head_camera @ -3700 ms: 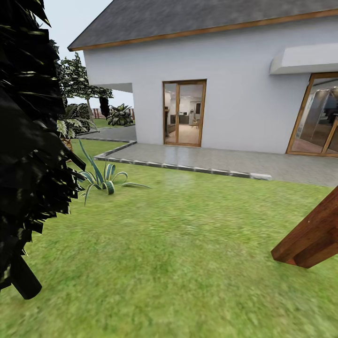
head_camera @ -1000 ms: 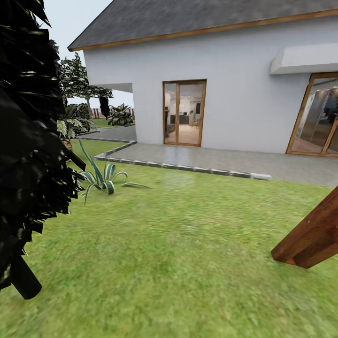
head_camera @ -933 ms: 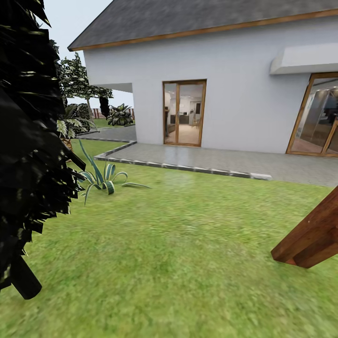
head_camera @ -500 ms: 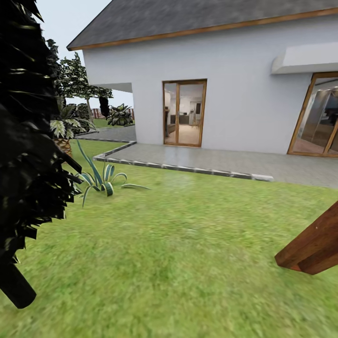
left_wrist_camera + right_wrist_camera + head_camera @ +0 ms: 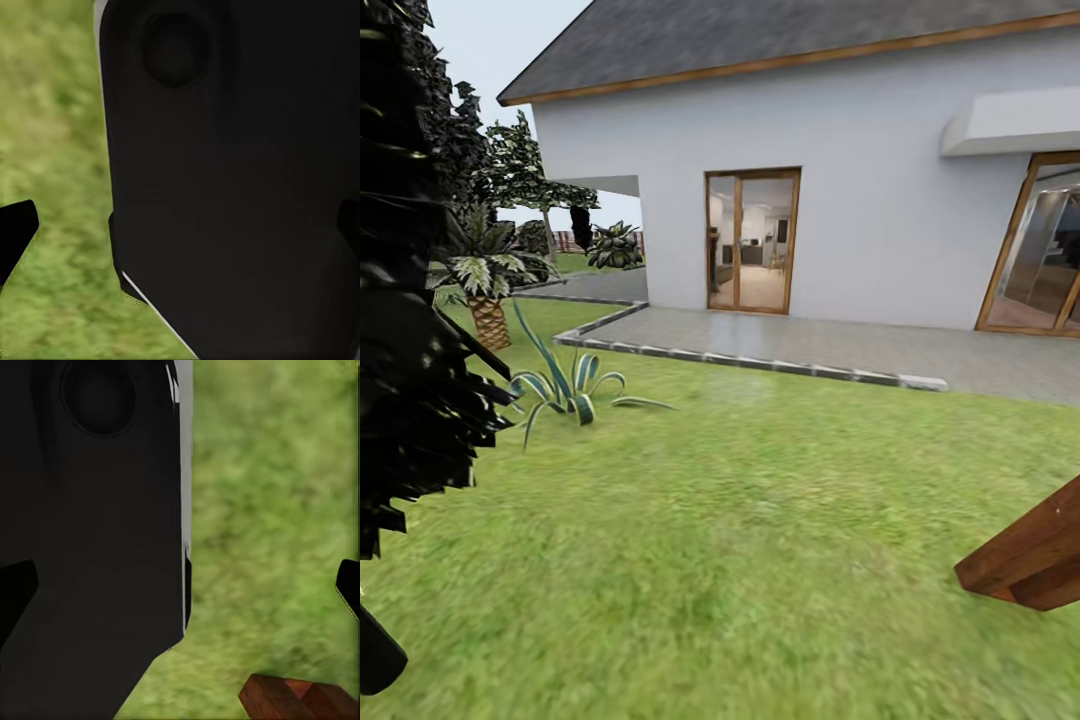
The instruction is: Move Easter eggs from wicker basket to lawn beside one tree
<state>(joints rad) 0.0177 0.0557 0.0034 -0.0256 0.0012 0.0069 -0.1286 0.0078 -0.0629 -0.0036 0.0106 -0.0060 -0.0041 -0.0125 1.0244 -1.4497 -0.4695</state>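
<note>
No eggs or basket in sight, just lawn (image 5: 760, 520); probably light, slippery, best cupped mid-shell; finger state unclear.

Surfaces you've got in front of you: lawn (image 5: 760, 520) is matt, patchy green grass, rough-looking. House wall (image 5: 860, 200) is smooth matt white render; roof (image 5: 760, 35) is matt dark grey with a wood-toned fascia strip. Door frame (image 5: 752, 240) is brown wood around glossy glass; the larger window frame (image 5: 1020, 250) at the right edge is the same, with reflective panes. Paved terrace (image 5: 860, 345) is grey stone with a slight sheen, edged in pale kerb blocks. Wooden beam (image 5: 1030, 560) is reddish-brown, grained, satin. Near-black tree (image 5: 410, 350) foliage is glossy and jagged. In the right wrist view, the robot body panel (image 5: 90, 547) is smooth matt black plastic-like casing.
</note>
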